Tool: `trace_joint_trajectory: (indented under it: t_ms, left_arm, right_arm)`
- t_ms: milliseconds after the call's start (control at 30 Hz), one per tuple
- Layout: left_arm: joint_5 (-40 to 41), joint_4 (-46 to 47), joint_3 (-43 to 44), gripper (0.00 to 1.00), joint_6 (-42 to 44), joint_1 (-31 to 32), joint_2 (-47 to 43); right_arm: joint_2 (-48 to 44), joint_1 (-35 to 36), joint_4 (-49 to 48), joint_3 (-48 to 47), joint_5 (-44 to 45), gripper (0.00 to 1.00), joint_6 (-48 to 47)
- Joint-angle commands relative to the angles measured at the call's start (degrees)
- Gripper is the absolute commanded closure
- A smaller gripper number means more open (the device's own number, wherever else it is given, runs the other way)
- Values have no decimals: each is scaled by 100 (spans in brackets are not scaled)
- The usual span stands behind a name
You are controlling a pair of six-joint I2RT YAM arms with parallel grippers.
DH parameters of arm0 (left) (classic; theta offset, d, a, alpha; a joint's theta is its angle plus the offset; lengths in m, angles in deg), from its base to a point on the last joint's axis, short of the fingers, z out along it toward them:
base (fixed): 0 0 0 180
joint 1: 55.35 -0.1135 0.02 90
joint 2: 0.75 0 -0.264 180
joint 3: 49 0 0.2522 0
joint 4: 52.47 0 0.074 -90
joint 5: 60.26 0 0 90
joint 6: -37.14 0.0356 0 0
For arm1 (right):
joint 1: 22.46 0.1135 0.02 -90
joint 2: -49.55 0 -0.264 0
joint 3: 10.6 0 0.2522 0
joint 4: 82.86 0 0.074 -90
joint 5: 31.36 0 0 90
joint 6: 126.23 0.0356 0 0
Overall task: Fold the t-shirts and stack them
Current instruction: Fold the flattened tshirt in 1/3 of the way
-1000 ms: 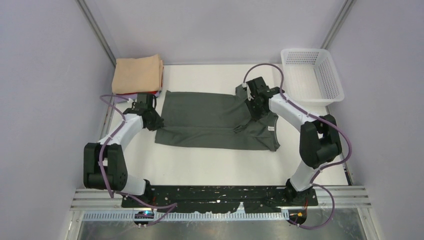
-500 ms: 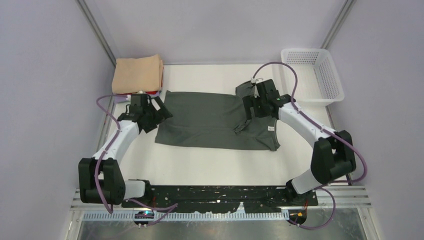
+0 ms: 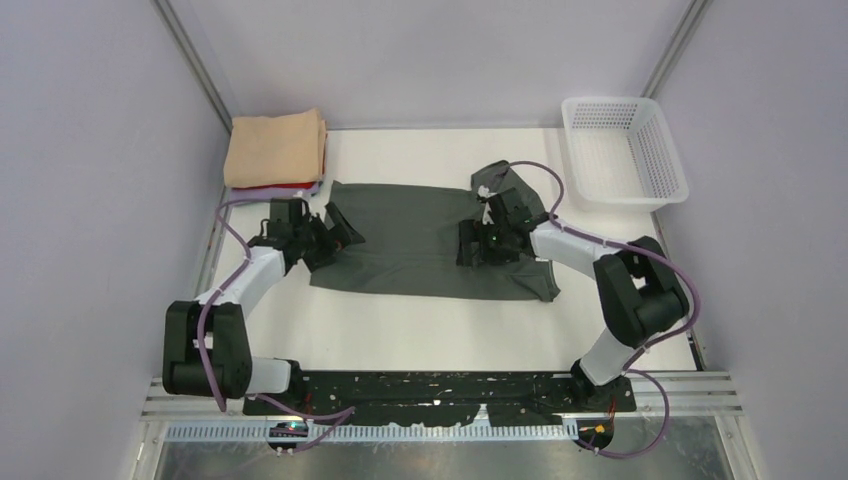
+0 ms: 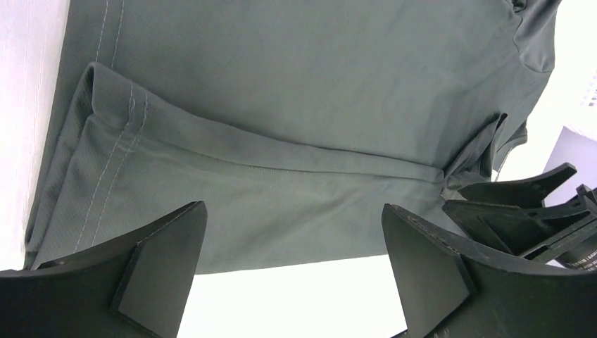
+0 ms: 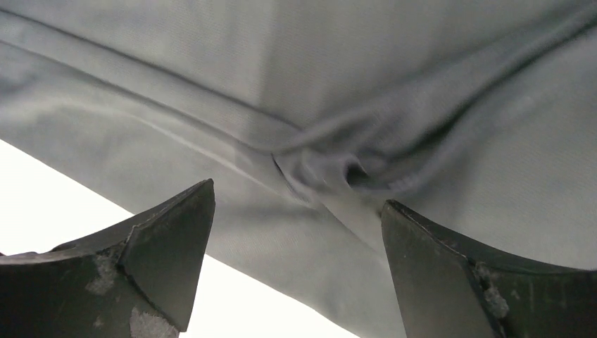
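The left pincer point(image 4: 292, 207) is released, its two black fingers spread wide with nothing between them, hovering over the hem end of the dark charcoal-grey cloth t-shirt point(image 3: 420, 235). Below it, the double-stitched hem point(image 4: 116, 151) is turned over on itself, and a long crease runs from that fold across the cloth. The crease ends at a small bunched knot of fabric point(image 5: 331, 165). The right pincer point(image 5: 297, 193) hangs over that knot, likewise released, its fingers wide on either side and gripping nothing. The wrist views do not show whether either pincer's fingertips touch the cloth.

In the overhead view the two pincers face each other across the shirt, the left at its hem edge and the right near the sleeve and collar end. The shirt lies spread across the middle of the white desk point(image 3: 420, 330), with its small white neck label point(image 3: 545, 258) at the right end and one sleeve point(image 3: 497, 180) rumpled toward the far edge.

At the far left corner sits a folded peach-tan t-shirt point(image 3: 275, 147), on top of a red one point(image 3: 268, 190) of which only a sliver shows. A white plastic mesh basket point(image 3: 625, 150) stands at the far right corner, well apart from the grey shirt.
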Motion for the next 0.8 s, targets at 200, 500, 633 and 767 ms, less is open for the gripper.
trace_joint_trajectory:
  t_ms: [200, 500, 633, 767]
  left_arm:
    - [96, 515, 447, 0, 26, 10, 885]
    - [328, 484, 752, 1, -71, 8, 1452]
    - [440, 125, 958, 0, -171, 8, 1679]
    - [495, -189, 1055, 0, -176, 14, 1768]
  right_arm:
    - [1472, 245, -387, -2048, 445, 5, 70]
    - [617, 255, 83, -1227, 1035, 5, -19]
    - [-167, 255, 102, -286, 907, 5, 72]
    - [-400, 251, -29, 522, 663, 5, 166]
